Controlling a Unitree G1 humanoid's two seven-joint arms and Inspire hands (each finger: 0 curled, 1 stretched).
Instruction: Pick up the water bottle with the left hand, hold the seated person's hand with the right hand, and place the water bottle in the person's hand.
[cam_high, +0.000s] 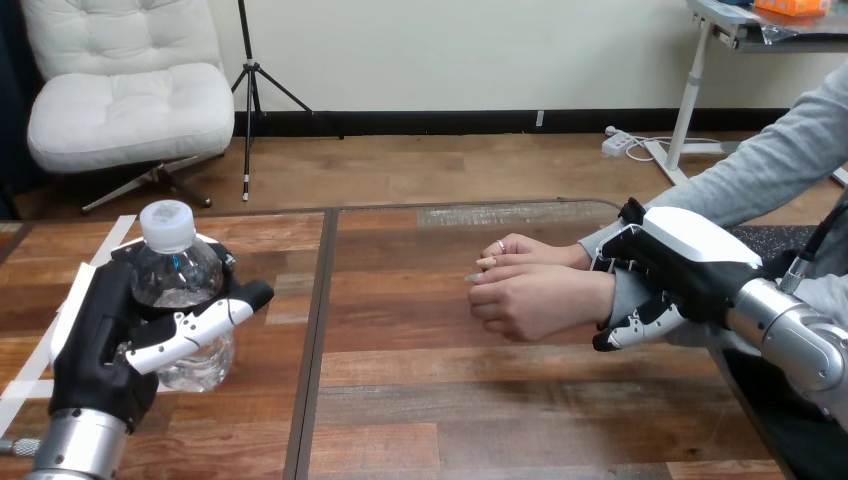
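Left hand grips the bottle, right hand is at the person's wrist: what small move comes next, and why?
Probably carry the water bottle rightward: the left hand already grips it, the right hand wraps the person's wrist, and bare table separates bottle from the person's hands.

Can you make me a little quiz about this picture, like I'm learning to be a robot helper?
1. True or false: the bottle is lying on its side on the table.
2. What is the robot's left hand holding? A) a cup B) the bottle C) a spoon
3. Fill in the gap: the robot's right hand is curled round the person's ____.

Key
1. False. It stands upright, cap on top.
2. B. The fingers wrap round the bottle.
3. The wrist, at the right side of the table.
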